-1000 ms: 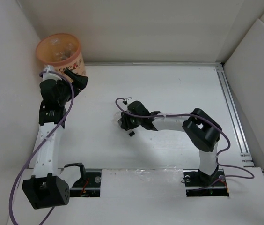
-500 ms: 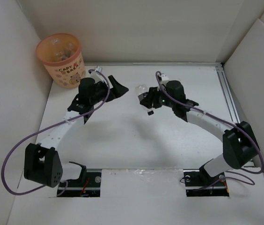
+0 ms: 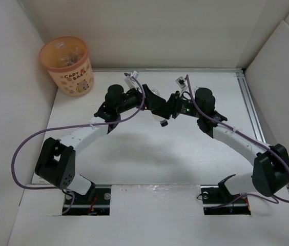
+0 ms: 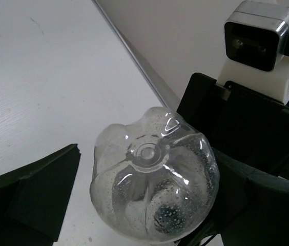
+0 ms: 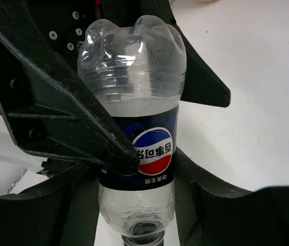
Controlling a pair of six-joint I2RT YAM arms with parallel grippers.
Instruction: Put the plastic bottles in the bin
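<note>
A clear plastic bottle [image 5: 134, 77] with a dark blue Pepsi label and a black cap is held in the air by my right gripper [image 5: 137, 189], which is shut on its label end. In the top view the right gripper [image 3: 169, 108] meets my left gripper [image 3: 152, 101] at the back middle of the table. The left gripper [image 4: 149, 177] is open, its jaws set either side of the bottle's base [image 4: 152, 174]; a gap shows beside one finger [image 4: 37, 200]. The orange bin [image 3: 67, 64] stands at the far left corner with several bottles inside.
White walls close in the table on the left, back and right. A metal rail [image 3: 254, 123] runs along the right side. Purple cables [image 3: 32, 148] trail from both arms.
The left arm swung from the bin to the back middle. The right arm carried the bottle up and back to meet it. The left jaws now straddle the bottle's base.
</note>
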